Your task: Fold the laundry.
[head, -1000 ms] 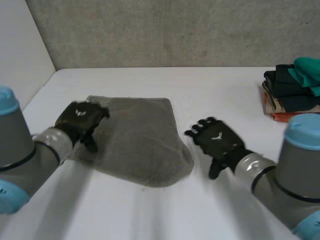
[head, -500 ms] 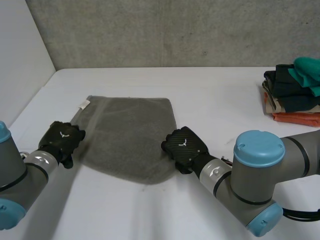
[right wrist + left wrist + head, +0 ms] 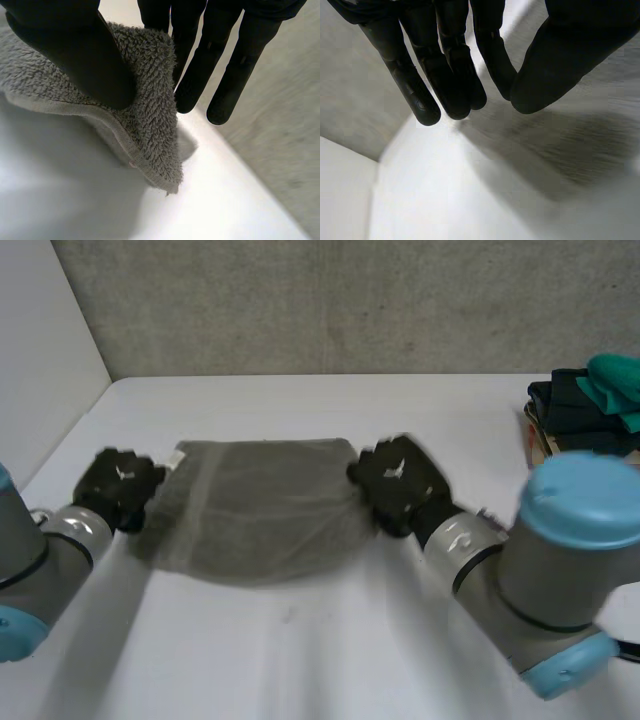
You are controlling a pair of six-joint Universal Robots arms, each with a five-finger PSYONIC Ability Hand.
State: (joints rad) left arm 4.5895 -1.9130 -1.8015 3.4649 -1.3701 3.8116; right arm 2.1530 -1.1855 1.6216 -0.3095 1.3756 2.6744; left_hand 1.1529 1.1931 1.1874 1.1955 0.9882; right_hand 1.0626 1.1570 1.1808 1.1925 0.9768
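**Towel (image 3: 255,510) strung between two hands, one grip confirmed**

Starting at the right hand (image 3: 398,485), just right of centre in the head view, we see it closed on the towel's right end. Its own wrist view settles this: the thumb (image 3: 75,55) presses a thick terry corner against the fingers, and the hemmed edge hangs loose below them, off the table. The left hand (image 3: 118,488) sits at middle left of the frame, right at the towel's left end beside a small white tag (image 3: 172,456). We cannot tell whether it actually grips the cloth.

The relation that matters here is the towel's long axis. It runs left to right across the middle of the frame, from one hand straight to the other. Each hand meets a short end, so neither is nearer. The lower edge bows toward the bottom of the frame, so we judge that the middle sags while the ends are raised. We would expect a fold to carry both ends the same way, or one end over to the other.

Beneath lies the white table (image 3: 330,640), bare along the bottom of the frame. A stack of dark, green and orange clothes (image 3: 590,420) sits at the right edge, well apart from the towel. A grey concrete wall (image 3: 350,300) closes the top, and a white panel (image 3: 40,360) the upper left.
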